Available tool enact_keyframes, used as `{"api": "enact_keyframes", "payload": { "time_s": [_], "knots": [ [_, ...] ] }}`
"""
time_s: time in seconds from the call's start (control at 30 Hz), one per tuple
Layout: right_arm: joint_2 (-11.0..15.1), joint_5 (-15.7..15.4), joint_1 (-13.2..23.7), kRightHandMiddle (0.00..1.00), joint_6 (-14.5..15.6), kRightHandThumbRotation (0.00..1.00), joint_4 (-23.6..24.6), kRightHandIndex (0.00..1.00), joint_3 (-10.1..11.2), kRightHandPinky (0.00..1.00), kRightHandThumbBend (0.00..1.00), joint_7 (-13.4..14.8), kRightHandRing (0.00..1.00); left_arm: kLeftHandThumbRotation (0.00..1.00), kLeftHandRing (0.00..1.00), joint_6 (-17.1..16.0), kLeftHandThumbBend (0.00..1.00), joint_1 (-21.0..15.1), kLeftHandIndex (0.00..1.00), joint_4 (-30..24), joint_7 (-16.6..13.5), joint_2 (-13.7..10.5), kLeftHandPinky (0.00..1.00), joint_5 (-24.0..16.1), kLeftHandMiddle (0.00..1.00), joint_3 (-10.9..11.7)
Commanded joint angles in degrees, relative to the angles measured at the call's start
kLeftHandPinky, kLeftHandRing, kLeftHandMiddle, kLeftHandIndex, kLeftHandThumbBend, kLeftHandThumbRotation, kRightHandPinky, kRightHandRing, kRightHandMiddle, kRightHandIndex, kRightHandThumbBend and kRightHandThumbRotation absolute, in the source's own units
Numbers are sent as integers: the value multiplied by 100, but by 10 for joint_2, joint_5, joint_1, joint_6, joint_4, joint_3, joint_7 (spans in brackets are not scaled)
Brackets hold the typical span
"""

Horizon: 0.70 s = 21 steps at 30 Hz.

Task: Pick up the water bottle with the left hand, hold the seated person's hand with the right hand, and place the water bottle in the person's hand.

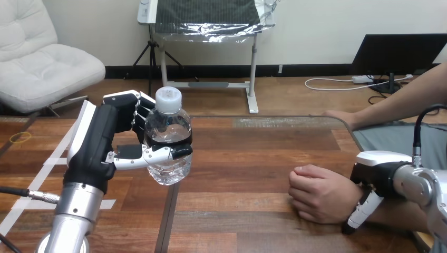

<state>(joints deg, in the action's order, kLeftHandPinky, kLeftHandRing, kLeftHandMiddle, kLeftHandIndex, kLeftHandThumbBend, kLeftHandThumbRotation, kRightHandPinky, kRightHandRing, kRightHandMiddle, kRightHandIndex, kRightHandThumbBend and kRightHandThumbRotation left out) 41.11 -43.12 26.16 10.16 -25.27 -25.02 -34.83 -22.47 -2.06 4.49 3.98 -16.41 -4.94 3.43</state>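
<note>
A clear water bottle (167,142) with a white cap is held upright above the table's left half. My left hand (100,139) is shut on it, the thumb across its front and the fingers behind it. The person's hand (320,192) rests on the table at the right as a loose fist. My right hand (378,176) lies over that hand's wrist, with one finger (360,212) curled down across the wrist's near side. A second hand of the person (341,117) lies flat at the table's far right edge.
The wooden table (248,158) has a seam running toward me under the bottle. White tape lines (47,163) and a yellow rubber band (21,137) mark its left part. Bare wood lies between the bottle and the person's fist.
</note>
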Motion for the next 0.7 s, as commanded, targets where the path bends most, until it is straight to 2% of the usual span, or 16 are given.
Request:
{"api": "enact_keyframes", "payload": {
  "time_s": [0.0,0.1,0.2,0.3,0.4,0.6,0.67],
  "knots": [
    [-24,-12,-43,76,17,23,-29,81,-40,40,94,-29,64,0,30,-15,71,-21,36,-38,-10,6,24,7,34,13],
    [-23,-16,-40,77,15,23,-31,81,-47,40,94,-39,65,0,30,-16,71,-22,36,-36,-8,6,24,9,34,14],
    [-21,-20,-46,77,12,23,-27,82,-47,40,94,-28,65,0,30,-7,71,-19,36,-44,-11,8,24,7,34,14],
    [-23,-26,-41,78,14,24,-33,83,-54,41,93,-36,66,0,30,-19,71,-22,36,-36,-8,4,24,5,34,14],
    [-24,-25,-43,78,15,24,-36,83,-52,41,94,-30,67,0,30,-5,71,-20,36,-44,-9,7,24,7,34,14],
    [-25,-32,-38,78,15,25,-43,84,-61,41,94,-33,67,0,30,-13,71,-21,36,-40,-10,4,24,2,34,14],
    [-21,-34,-42,78,5,25,-39,83,-60,41,94,-21,66,0,30,-12,71,-21,36,-40,-10,6,24,3,34,14]
  ]
}}
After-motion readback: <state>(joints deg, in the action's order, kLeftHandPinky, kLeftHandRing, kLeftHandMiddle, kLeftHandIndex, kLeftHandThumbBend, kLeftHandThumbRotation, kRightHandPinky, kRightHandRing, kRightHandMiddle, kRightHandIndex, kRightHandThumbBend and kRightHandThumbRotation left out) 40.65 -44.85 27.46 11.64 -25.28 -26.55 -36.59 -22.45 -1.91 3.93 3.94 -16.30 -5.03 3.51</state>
